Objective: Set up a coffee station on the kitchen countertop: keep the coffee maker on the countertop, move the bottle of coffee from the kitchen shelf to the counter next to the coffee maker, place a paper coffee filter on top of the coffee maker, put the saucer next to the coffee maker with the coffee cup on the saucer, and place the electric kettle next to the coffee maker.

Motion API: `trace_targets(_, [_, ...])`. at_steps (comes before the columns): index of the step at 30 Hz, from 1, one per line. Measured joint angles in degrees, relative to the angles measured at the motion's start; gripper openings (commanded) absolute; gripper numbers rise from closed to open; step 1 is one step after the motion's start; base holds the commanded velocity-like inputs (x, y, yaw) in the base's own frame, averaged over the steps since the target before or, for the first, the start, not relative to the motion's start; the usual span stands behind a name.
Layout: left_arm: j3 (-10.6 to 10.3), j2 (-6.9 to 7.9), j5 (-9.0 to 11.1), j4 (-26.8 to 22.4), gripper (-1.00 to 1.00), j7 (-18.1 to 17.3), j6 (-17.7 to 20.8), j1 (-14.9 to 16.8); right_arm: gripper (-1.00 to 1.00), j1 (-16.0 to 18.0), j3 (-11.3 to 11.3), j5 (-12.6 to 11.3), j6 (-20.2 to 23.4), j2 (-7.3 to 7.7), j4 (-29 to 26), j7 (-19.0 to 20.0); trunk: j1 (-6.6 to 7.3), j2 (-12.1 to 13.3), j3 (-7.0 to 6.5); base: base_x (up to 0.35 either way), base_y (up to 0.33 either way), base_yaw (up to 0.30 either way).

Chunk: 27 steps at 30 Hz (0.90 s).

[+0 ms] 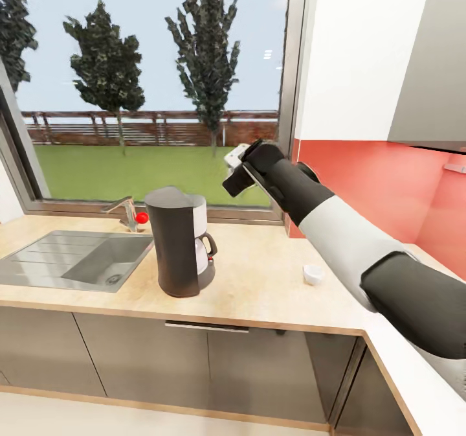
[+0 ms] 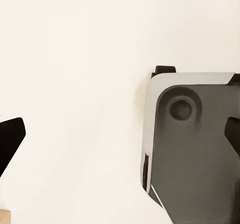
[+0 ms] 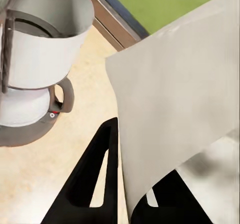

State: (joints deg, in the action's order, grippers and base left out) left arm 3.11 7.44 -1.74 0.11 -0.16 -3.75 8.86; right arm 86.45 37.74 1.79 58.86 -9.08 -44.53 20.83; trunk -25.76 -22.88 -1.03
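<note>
No writing can be read anywhere. The right hand (image 1: 238,164) is closed on the paper filter (image 3: 175,109), raised above the surface (image 1: 259,280), to the right of and higher than the coffee maker (image 1: 178,241). A small white cup (image 1: 312,273) sits nearby.

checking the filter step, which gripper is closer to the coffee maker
Right. The right gripper holds the paper coffee filter up to the right of the coffee maker. The left gripper faces a pale surface.

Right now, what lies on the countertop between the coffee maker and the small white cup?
Nothing: in the head view, bare countertop runs between the coffee maker and the coffee cup.
</note>
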Motion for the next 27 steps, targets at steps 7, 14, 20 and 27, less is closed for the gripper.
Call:
trace_targets(7, [0.15,0.64,0.16,0.0,1.0,0.25,0.08,-0.01,-1.0,0.93,2.89,0.2,-0.01,-0.91,1.18,3.75,0.02,-0.01,0.01,0.124,0.107,0.0])
trace_targets(14, [0.03,0.27,0.09,0.0,1.0,0.5,0.09,-0.02,-1.0,0.96,8.25,0.28,-0.04,-0.92,1.42,5.56,0.0,0.0,0.0,0.094,0.086,0.0])
trace_targets(20, [0.01,0.27,0.08,0.0,1.0,0.39,0.09,-0.03,-1.0,0.96,9.17,0.28,-0.04,-0.92,1.55,5.62,0.0,0.0,0.0,0.017,0.006,0.0])
trace_targets(27, [0.01,0.35,0.07,0.0,1.0,0.51,0.09,-0.08,-1.0,0.95,12.56,0.28,-0.03,-0.92,1.6,5.62,0.03,-0.02,0.01,0.216,0.06,0.0])
